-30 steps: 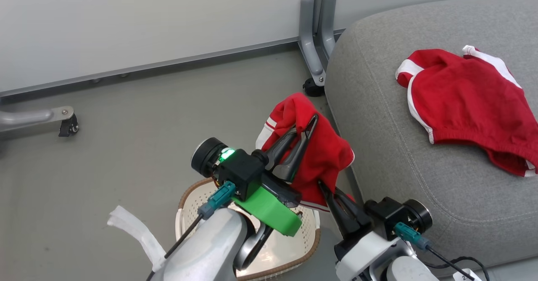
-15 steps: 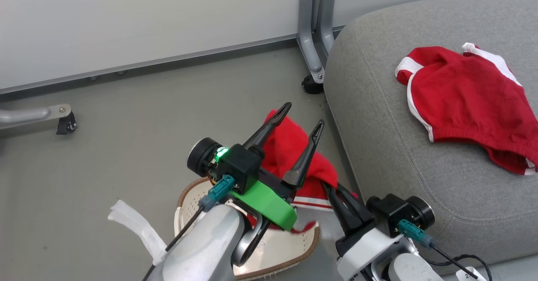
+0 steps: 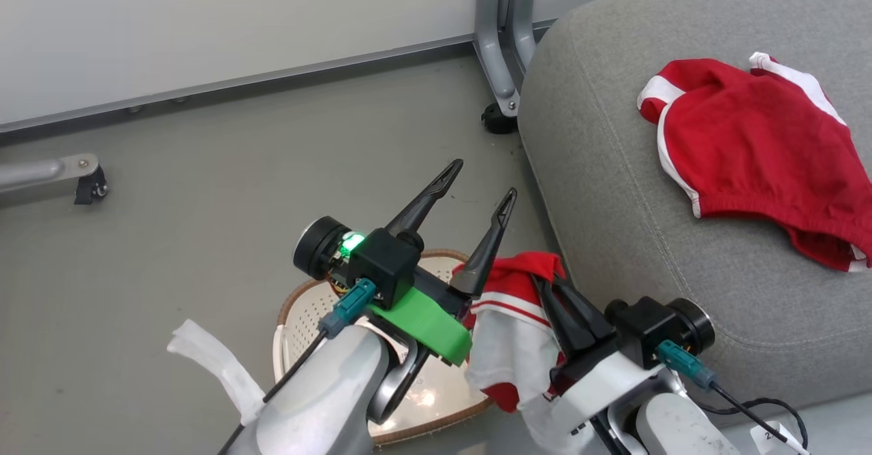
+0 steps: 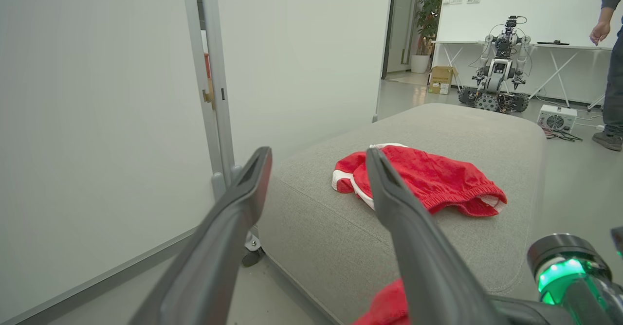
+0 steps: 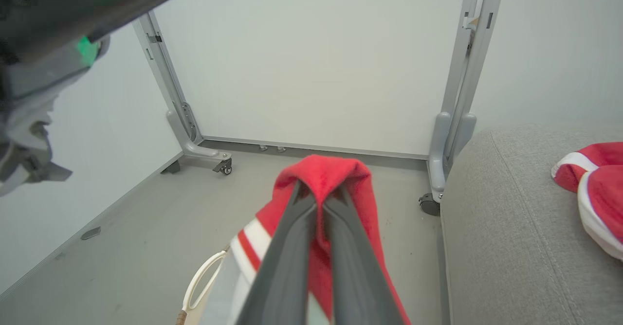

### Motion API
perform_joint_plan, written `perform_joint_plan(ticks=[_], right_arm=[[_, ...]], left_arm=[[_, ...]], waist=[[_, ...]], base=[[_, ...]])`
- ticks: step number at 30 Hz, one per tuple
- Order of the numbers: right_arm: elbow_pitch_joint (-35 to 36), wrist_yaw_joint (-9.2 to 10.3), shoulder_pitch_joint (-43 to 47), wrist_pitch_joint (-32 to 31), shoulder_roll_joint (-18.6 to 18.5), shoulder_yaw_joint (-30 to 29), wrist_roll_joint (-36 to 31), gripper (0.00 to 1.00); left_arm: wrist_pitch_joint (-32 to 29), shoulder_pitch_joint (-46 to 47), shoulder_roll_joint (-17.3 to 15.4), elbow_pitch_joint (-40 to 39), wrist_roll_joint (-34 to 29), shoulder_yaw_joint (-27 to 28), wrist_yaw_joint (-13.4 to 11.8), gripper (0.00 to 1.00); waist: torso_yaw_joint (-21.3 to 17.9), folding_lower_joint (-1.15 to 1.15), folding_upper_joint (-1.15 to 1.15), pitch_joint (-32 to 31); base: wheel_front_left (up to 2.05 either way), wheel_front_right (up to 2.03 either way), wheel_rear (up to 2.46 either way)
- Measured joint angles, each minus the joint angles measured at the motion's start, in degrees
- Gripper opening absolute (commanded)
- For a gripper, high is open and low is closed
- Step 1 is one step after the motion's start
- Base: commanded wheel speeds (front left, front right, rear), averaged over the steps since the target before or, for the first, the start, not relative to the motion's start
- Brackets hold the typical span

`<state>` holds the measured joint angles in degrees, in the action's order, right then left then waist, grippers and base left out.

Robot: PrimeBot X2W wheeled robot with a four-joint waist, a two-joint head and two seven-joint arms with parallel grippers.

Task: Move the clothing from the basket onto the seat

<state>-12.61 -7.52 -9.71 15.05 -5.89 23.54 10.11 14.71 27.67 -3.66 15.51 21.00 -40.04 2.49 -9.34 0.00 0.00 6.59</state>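
Note:
One red garment [image 3: 749, 148] with white bands lies on the grey seat [image 3: 613, 203]; it also shows on the seat [image 4: 467, 120] as a crumpled red garment [image 4: 428, 179]. A second red garment [image 3: 511, 319] hangs over the right edge of the cream basket [image 3: 300, 305], pinched near its top by my right gripper [image 3: 548, 285], which is shut on it. In the right wrist view the fabric [image 5: 321, 174] drapes over the shut gripper [image 5: 317, 191]. My left gripper [image 3: 480, 181] stands open and empty above the basket, pointing toward the seat [image 4: 317, 153].
A partition on grey castor legs [image 3: 501, 67] stands behind, one castor [image 3: 497, 120] close to the seat's corner, another leg [image 3: 48, 172] at far left. Bare grey floor lies left of the basket. Far off are another robot [image 4: 496, 72] and a person [image 4: 611, 72].
My left gripper has opened and let go of the red garment, which has dropped and now hangs from the shut right gripper. The head view has shifted slightly.

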Motion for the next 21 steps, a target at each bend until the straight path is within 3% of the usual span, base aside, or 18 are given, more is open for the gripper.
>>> perform_joint_plan(ticks=[11,21], right_arm=[[5.42,0.00,-1.29,0.00,0.69,-3.30,-1.40,0.00],[12.14,0.00,-1.15,0.00,1.63,-7.15,-3.01,0.00]], left_arm=[[0.27,-0.69,-3.44,-0.92,-1.27,2.82,-2.18,1.00],[0.41,-4.89,-6.77,-4.44,-3.79,6.77,-3.52,1.00]], waist=[[-3.45,0.00,0.00,3.81],[-9.39,0.00,0.00,7.13]], base=[[0.00,0.00,0.00],[0.00,0.00,0.00]])
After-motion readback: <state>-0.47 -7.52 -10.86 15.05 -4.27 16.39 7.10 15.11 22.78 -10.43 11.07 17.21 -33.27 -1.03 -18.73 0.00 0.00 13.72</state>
